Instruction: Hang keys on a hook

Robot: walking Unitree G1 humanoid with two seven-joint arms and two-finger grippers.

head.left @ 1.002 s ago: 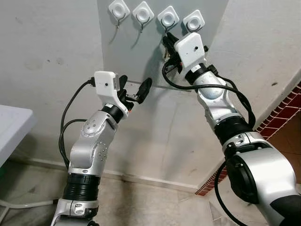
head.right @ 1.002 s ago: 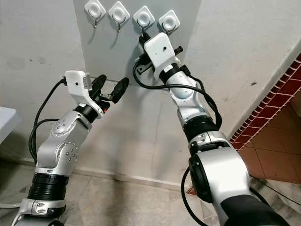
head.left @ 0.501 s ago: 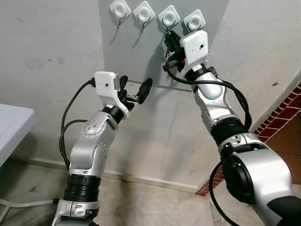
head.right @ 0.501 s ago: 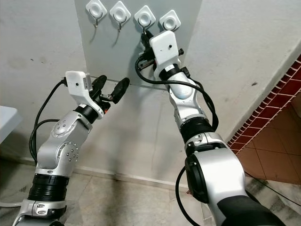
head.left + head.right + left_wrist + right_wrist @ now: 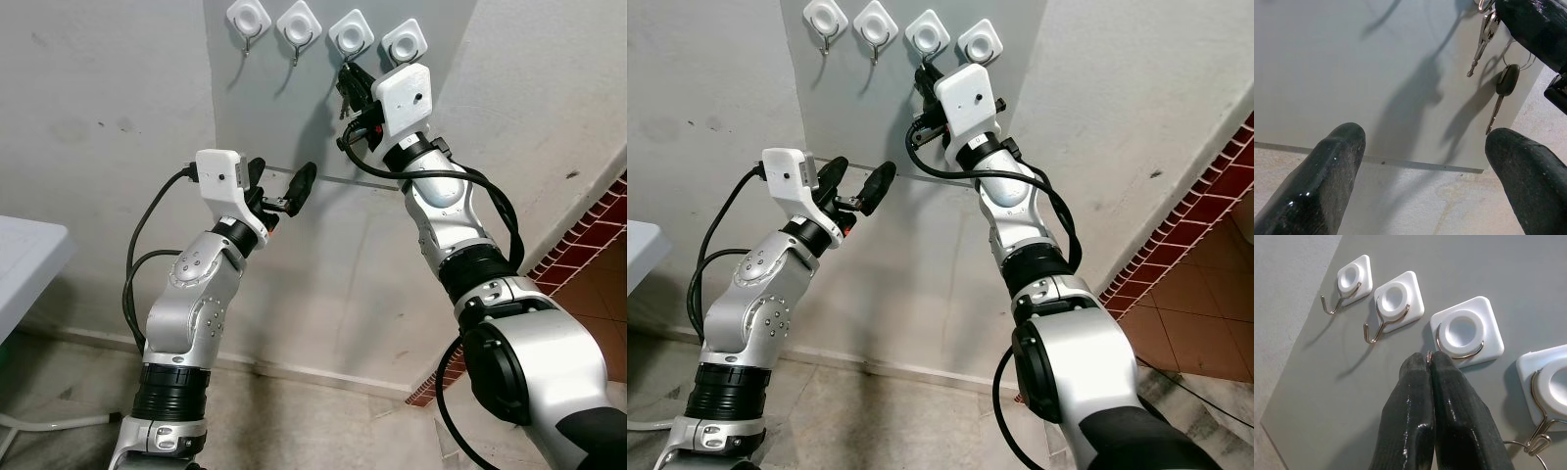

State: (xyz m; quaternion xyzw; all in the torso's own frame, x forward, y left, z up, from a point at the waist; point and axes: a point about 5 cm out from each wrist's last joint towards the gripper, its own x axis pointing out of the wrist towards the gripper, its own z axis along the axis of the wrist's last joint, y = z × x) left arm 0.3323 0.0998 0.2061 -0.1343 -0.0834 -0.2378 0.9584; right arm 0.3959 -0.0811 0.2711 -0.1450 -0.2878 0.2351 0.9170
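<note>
Four white square hooks sit in a row on a grey wall panel. My right gripper is raised to the third hook. Its fingers are shut on a thin metal ring of the keys, with the tips just under that hook's wire. Below the right gripper the keys dangle against the panel, one with a black head. A metal clasp and ring show beneath the fourth hook; I cannot tell what they hang from. My left gripper is open and holds nothing, lower left of the hooks.
The corner of a white table juts in at the far left. Red brick tiling runs down the wall at the right. The first hook and second hook carry nothing.
My right gripper has barely moved and is still at the third hook with the keys. The left arm has not moved.
</note>
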